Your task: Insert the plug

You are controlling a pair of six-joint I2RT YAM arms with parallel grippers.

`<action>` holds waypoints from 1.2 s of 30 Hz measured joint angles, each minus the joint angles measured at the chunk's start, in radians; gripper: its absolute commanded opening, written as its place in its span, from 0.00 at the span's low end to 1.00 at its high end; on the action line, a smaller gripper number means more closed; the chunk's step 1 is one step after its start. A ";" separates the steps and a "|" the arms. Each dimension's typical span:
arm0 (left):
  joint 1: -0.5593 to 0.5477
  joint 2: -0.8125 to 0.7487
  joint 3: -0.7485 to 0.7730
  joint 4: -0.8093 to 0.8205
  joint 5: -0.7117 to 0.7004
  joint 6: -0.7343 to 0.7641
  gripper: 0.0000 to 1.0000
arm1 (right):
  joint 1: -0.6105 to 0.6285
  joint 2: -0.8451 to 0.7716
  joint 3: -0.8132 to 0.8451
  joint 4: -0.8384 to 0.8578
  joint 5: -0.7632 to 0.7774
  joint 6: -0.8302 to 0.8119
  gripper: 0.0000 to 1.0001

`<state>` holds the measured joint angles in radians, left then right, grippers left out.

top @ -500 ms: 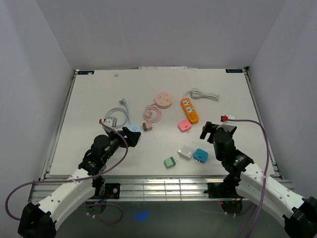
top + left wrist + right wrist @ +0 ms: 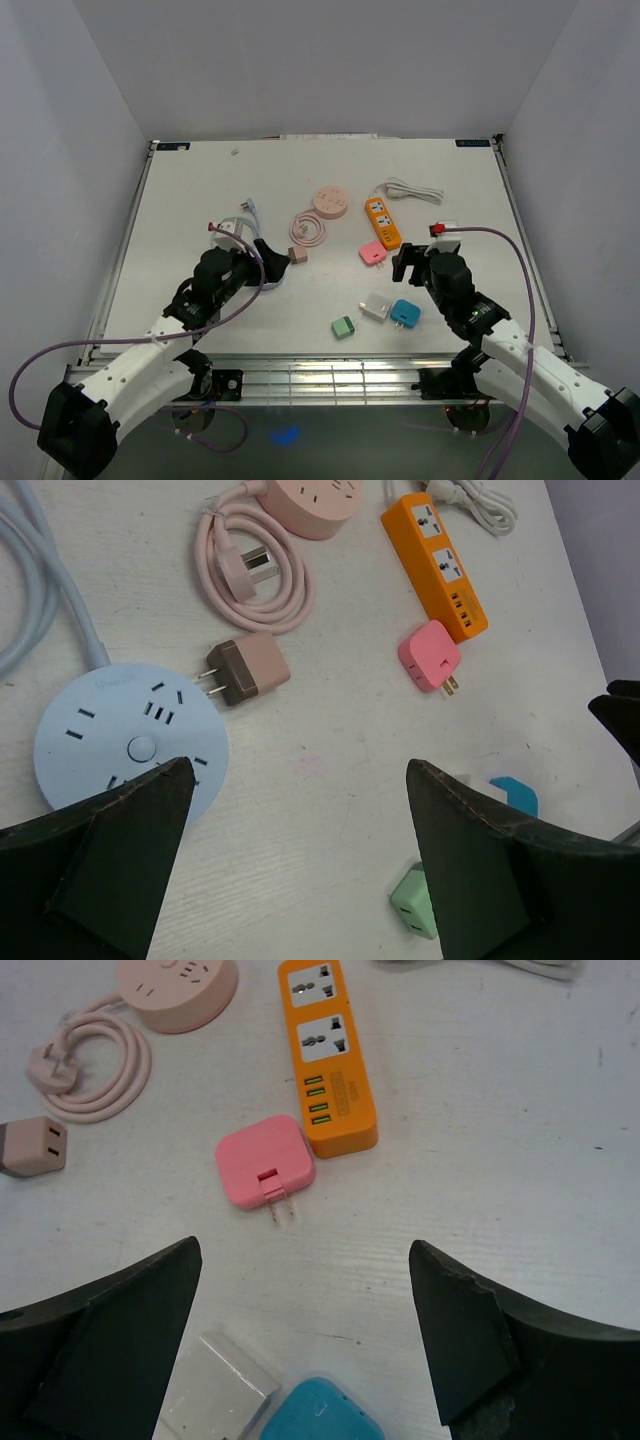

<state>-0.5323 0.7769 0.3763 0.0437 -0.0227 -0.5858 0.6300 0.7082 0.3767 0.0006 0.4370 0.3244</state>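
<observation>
My left gripper (image 2: 262, 262) is open and empty, hovering over a light blue round socket hub (image 2: 130, 740) and a brown plug (image 2: 245, 672), which lies with its prongs toward the hub. My right gripper (image 2: 410, 262) is open and empty, above bare table just near of a pink plug adapter (image 2: 265, 1160) and the orange power strip (image 2: 325, 1055). The left wrist view shows its gripper (image 2: 300, 770) wide open over the table. The right wrist view shows its gripper (image 2: 305, 1248) the same way. The brown plug (image 2: 296, 256) and pink adapter (image 2: 373, 252) lie free on the table.
A pink round power strip (image 2: 329, 202) with a coiled pink cord lies at centre back. White (image 2: 375, 308), blue (image 2: 405, 313) and green (image 2: 343, 327) adapters lie near the front. A white cord (image 2: 410, 190) runs from the orange strip (image 2: 381, 222). A pale blue cable (image 2: 240, 215) lies left.
Both arms have reached farther onto the table. The left gripper moved up and right toward the brown plug; the right gripper moved left and forward toward the pink adapter.
</observation>
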 measured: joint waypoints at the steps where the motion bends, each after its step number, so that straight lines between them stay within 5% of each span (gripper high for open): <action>1: 0.000 0.027 0.027 -0.019 -0.004 -0.002 0.98 | 0.000 0.013 0.011 0.000 -0.021 -0.001 0.90; 14: 0.000 0.460 0.273 -0.133 0.034 -0.007 0.98 | -0.003 0.178 0.108 0.002 -0.165 -0.019 0.91; 21: 0.000 0.552 0.392 -0.137 0.065 0.069 0.98 | -0.015 0.223 0.124 0.000 -0.218 -0.023 0.91; 36: 0.000 0.534 0.478 -0.212 0.355 0.660 0.98 | -0.049 0.245 0.196 0.008 -0.324 -0.051 0.90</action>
<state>-0.5323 1.3106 0.8539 -0.1688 0.3321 0.0742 0.5812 0.9531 0.5724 0.0082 0.1127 0.2729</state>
